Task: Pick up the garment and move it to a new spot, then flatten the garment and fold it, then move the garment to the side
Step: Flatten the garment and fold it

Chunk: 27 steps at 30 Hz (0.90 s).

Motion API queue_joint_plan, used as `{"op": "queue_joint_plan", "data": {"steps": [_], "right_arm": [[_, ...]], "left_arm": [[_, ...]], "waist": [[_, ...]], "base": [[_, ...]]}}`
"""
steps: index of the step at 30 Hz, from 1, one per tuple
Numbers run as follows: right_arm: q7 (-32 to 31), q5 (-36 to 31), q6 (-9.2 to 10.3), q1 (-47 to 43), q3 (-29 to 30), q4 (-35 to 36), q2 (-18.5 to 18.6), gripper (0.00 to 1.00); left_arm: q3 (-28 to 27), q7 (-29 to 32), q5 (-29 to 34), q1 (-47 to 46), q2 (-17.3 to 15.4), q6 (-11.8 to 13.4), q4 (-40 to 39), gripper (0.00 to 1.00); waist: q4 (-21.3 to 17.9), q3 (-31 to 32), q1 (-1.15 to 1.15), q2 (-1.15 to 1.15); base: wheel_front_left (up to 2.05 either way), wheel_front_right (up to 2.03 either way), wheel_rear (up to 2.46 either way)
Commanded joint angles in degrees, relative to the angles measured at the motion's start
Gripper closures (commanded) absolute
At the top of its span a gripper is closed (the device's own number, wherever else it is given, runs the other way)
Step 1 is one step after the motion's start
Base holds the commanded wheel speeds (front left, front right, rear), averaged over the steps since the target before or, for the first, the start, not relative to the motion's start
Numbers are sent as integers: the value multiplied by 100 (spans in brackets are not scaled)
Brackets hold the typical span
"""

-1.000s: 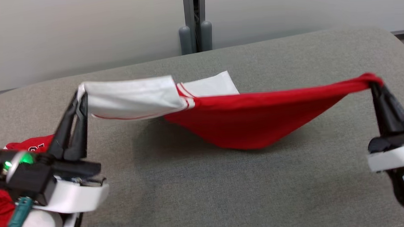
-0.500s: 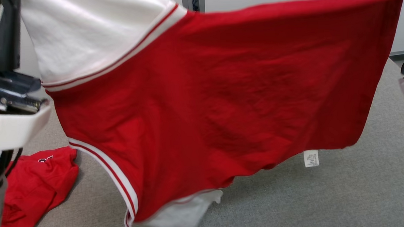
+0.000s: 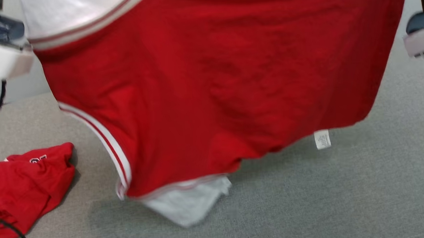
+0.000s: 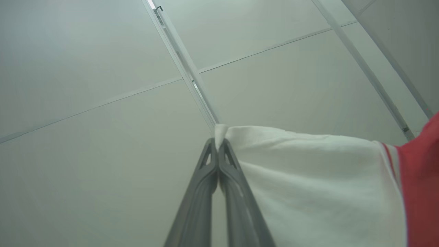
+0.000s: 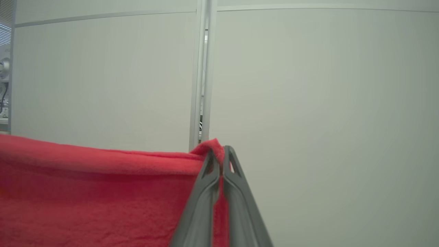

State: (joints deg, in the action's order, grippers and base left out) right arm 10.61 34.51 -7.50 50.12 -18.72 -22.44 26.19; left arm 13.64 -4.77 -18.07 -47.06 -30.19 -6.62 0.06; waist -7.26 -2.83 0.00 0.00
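Item 1. Second red garment (image 3: pixel 25 188): crumpled, with a scrap of white lettering. It lies at the left edge of the grey upholstered surface (image 3: pixel 344 199), towards the near-left corner. A thin black cable (image 3: pixel 13 231) curves across its near end.

Item 2. Left gripper (image 4: pixel 217 142): raised, with both dark fingers pressed together at the tips and pinching a folded corner of white cloth. In the wrist view the pale wall panels (image 4: pixel 103 68) lie behind it.

Item 3. Garment (image 3: pixel 214 79): a red jersey with white panels and red-and-white striped trim. It is held up off the surface by its top edge and stretched as a broad sheet between the two grippers. The white part is at the upper left and the red body is across the middle. It hangs over the middle of the surface. A striped edge runs down its left side to a white sleeve (image 3: pixel 190 202) at the lowest point. Whether that sleeve touches the surface cannot be told. A small white care label (image 3: pixel 322 139) dangles from the lower right hem, clear of the surface.

Item 4. Right gripper (image 5: pixel 219 151): raised, with its fingers closed tight at the tips on a bunched red corner of the garment. A metal post (image 5: pixel 202 68) between wall panels stands behind it.
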Motion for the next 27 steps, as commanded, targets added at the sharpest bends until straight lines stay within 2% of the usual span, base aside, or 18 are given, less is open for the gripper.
{"op": "queue_joint_plan", "data": {"steps": [1, 6, 10, 13, 15, 19, 23, 27], "right_arm": [[29, -56, 2, 228, -55, -155, -76, 100], [210, -246, 2, 1456, -572, -1269, -374, 100], [370, -297, 2, 2505, -715, -2125, -535, 100], [441, -476, 1, 3186, -787, -2692, -714, 100], [469, -592, 1, 3605, -717, -2901, -791, 100], [468, -1020, 2, 4027, -274, -2742, -756, 100], [470, -1476, 2, 4139, 98, -2419, -628, 100], [471, -1637, 2, 3836, 279, -2371, -539, 100]], "left_arm": [[72, -50, 56, -264, -18, -28, 165, 100], [740, -393, 447, -1628, 80, -85, 1305, 100], [1314, -777, 863, -2899, 223, -86, 2367, 100], [1481, -978, 1128, -3693, 408, -74, 3254, 100], [1548, -1029, 1357, -4163, 491, 40, 3622, 100], [1689, -1036, 1819, -4877, 550, 255, 3287, 100], [1669, -1030, 1864, -5145, 541, 462, 2563, 100], [1635, -1032, 1636, -4702, 562, 390, 2073, 100]], "waist": [[-19, -265, 0, 0], [69, -999, 0, 0], [230, -1731, 0, 0], [288, -2143, 0, 0], [267, -2356, 0, 0], [291, -2854, 0, 0], [456, -3258, 0, 0], [642, -3479, 0, 0]], "base": [[0, 0, 0], [0, 0, 0], [0, 0, 0], [0, 0, 0], [0, 0, 0], [0, 0, 0], [0, 0, 0], [0, 0, 0]]}}
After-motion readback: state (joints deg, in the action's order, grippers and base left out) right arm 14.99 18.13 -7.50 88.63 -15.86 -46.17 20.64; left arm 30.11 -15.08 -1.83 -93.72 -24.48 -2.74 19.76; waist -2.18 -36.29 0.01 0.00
